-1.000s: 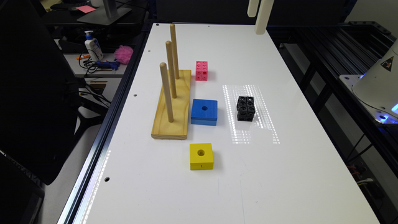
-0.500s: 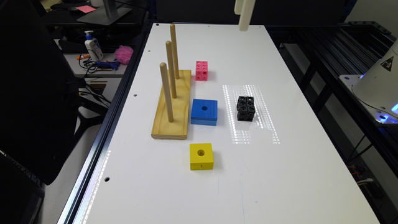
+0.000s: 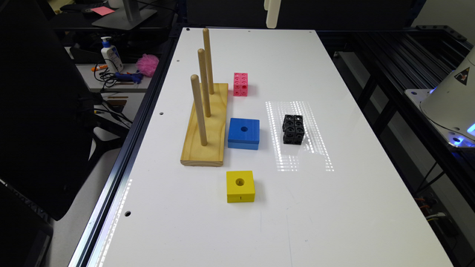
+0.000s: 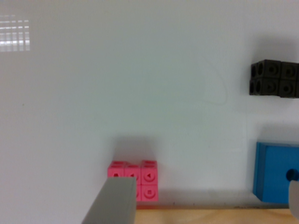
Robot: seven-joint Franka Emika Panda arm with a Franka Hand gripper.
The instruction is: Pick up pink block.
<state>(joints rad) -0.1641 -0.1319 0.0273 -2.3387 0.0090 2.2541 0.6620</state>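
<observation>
The pink block (image 3: 240, 84) lies on the white table (image 3: 334, 207) beside the far end of the wooden peg base (image 3: 207, 126); it is a short bar of joined little cubes with round holes. My gripper (image 3: 272, 13) hangs high over the table's far edge, well above the block and to the exterior view's right of it. In the wrist view the pink block (image 4: 140, 179) sits partly behind one grey finger (image 4: 114, 203). My gripper (image 4: 208, 186) is open, its fingers wide apart with nothing between them.
A blue block (image 3: 243, 133) with a hole lies next to the peg base, and a yellow block (image 3: 240, 186) sits nearer the front. A black cube block (image 3: 293, 129) lies to the exterior view's right. Three upright pegs (image 3: 202, 83) rise from the base.
The gripper has moved towards the exterior view's left along the table's far edge and slightly higher. The blocks have not moved.
</observation>
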